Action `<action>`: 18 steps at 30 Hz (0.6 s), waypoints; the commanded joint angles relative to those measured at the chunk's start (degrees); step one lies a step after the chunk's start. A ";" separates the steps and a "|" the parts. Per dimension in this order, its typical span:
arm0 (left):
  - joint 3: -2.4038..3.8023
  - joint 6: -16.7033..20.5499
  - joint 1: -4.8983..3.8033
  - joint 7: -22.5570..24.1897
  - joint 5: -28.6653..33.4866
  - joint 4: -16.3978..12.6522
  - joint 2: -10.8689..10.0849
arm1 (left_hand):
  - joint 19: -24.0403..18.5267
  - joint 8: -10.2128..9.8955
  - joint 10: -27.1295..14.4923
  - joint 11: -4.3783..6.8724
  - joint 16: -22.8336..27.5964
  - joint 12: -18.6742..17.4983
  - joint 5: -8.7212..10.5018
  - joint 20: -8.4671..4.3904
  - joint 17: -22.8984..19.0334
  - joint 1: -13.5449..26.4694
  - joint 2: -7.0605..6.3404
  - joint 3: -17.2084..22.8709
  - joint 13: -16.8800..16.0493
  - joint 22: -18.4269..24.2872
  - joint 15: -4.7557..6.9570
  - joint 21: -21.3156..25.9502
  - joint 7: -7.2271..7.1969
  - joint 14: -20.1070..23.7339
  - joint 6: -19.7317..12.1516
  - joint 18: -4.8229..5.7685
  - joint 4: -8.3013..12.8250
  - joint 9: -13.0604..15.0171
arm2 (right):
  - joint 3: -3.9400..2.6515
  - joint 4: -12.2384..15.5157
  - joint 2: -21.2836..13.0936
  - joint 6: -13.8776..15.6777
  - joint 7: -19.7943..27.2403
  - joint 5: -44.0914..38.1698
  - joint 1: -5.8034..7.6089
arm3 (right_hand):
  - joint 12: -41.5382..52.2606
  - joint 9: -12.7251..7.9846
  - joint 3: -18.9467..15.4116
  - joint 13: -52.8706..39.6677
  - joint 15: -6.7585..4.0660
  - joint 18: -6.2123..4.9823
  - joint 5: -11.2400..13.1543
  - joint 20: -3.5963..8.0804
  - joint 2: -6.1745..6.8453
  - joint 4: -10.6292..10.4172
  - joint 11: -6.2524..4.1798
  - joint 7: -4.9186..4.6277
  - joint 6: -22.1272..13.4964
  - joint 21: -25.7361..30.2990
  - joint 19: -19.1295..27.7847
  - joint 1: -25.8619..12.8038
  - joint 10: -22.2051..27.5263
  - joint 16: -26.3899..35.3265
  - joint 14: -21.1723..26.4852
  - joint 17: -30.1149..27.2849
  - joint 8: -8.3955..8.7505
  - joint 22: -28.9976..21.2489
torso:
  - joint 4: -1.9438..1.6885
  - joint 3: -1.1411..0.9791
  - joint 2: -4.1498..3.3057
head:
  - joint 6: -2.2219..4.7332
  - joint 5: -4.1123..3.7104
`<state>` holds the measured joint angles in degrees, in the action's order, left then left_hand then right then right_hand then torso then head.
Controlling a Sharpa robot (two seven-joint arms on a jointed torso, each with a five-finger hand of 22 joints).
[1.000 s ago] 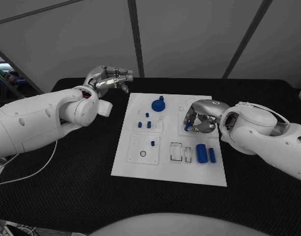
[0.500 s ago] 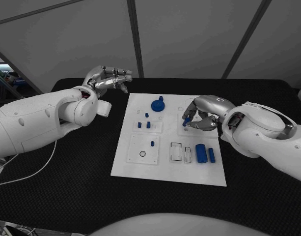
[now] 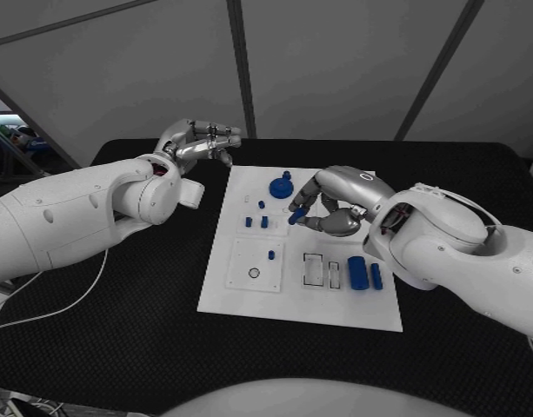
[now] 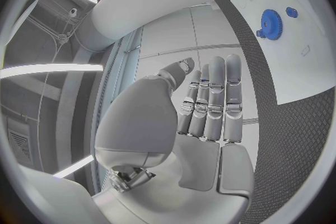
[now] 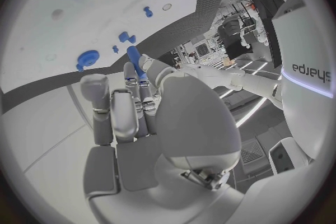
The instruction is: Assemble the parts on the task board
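A white board [image 3: 302, 300] lies in the middle of a black table [image 3: 116, 339] whose surface has a fine woven grain. Grey wall panels split by dark seams stand behind the table, and at the far left a gap opens onto a cluttered room.

The right hand [image 3: 329, 205] hangs over the board's middle, fingers curled round a small blue peg [image 3: 297, 216] that sticks out from its fingertips toward the board. In the right wrist view the same peg [image 5: 135, 59] shows pinched at the tips of the fingers [image 5: 131, 79], above the board [image 5: 77, 5].

The left hand [image 3: 195, 142] is raised off the board's far left corner, over the table's back edge. Its fingers are bent inward and lie close together; the left wrist view shows them side by side and nearly straight [image 4: 210, 102], with nothing in them. It touches no part.

On the board, a blue gear [image 3: 280, 185] sits near the far edge, just beside the right hand's fingertips. A few small blue pegs [image 3: 256, 221] stand in a block left of the held peg, with another just beyond them toward the gear. A single small piece [image 3: 270, 254] stands in a recessed square nearer the robot, beside a dark-rimmed hole [image 3: 254, 272]. Two blue cylinders [image 3: 364, 272] lie side by side toward the board's right edge, next to two outlined slots [image 3: 322, 269] that look unfilled, though that is hard to judge from here
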<state>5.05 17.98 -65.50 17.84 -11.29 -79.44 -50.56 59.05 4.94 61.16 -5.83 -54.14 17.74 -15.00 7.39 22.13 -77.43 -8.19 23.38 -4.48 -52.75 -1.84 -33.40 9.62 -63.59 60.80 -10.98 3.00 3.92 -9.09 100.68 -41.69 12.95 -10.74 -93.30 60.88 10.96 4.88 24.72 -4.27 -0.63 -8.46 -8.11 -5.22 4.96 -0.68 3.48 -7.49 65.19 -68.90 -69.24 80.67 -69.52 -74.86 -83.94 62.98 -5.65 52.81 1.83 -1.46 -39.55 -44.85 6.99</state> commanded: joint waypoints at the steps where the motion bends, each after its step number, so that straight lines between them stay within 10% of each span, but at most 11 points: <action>1: 0.01 -0.43 -0.03 0.25 0.20 -0.07 0.25 | 0.08 0.21 0.19 -0.08 0.06 0.25 0.06 -0.08 -0.05 0.17 0.57 -0.15 -0.04 0.05 0.29 0.21 -0.03 0.09 0.18 0.54 -0.25 -0.04 | 0.25 -0.22 1.81 1.63 2.10 1.73 -0.22 | -0.36 0.10 0.35 -0.09 -0.41 1.05 -0.36 0.09 -0.11 0.15 0.00 -0.11 0.26 -0.37 -0.24 0.06 -0.43 -0.23 -1.40 -0.07 -0.15 0.01 | 0.03 0.02 0.04 | -0.14 0.32; 9: 0.00 -0.46 0.00 0.37 0.20 -0.09 0.66 | 0.08 0.21 0.19 -0.08 0.06 0.25 0.06 -0.08 -0.05 0.17 0.57 -0.15 -0.04 0.05 0.29 0.21 -0.03 0.09 0.18 0.54 -0.25 -0.04 | 4.97 -1.88 5.52 0.07 2.51 2.32 -0.49 | -0.48 0.09 0.34 -0.11 -0.38 1.06 -0.57 0.08 0.02 0.14 0.05 -0.16 0.28 -0.38 -0.21 -0.15 -0.50 -0.20 -1.37 -0.15 -0.12 0.02 | 0.06 0.04 0.00 | -0.40 0.94; 18: 0.00 -0.68 0.02 0.38 0.20 -0.06 1.03 | 0.08 0.21 0.19 -0.08 0.06 0.25 0.06 -0.08 -0.05 0.17 0.57 -0.15 -0.04 0.05 0.29 0.21 -0.03 0.09 0.18 0.54 -0.25 -0.04 | 7.71 -3.75 7.81 -1.33 2.59 2.30 -1.03 | -0.51 0.09 0.33 -0.11 -0.37 1.04 -0.60 0.08 0.05 0.14 0.06 -0.16 0.29 -0.34 -0.16 -0.20 -0.52 -0.24 -1.38 -0.09 -0.12 -0.05 | 0.07 -0.05 0.01 | -0.52 1.10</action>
<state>5.01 17.90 -65.41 17.84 -11.26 -79.49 -49.59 59.05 4.94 61.16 -5.83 -54.14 17.74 -15.00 7.39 22.13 -77.44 -8.20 23.38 -4.47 -52.75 -1.84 -33.40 9.62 -63.58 60.80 -10.98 3.00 3.92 -1.35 97.03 -33.95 12.62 -8.82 -91.30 59.78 10.75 4.93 24.85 -4.31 -0.63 -8.46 -8.52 -5.23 4.97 -0.54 3.49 -7.50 65.14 -68.90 -69.24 80.68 -69.51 -74.86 -83.94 62.88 -5.40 52.80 1.86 -1.46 -39.55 -45.27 8.01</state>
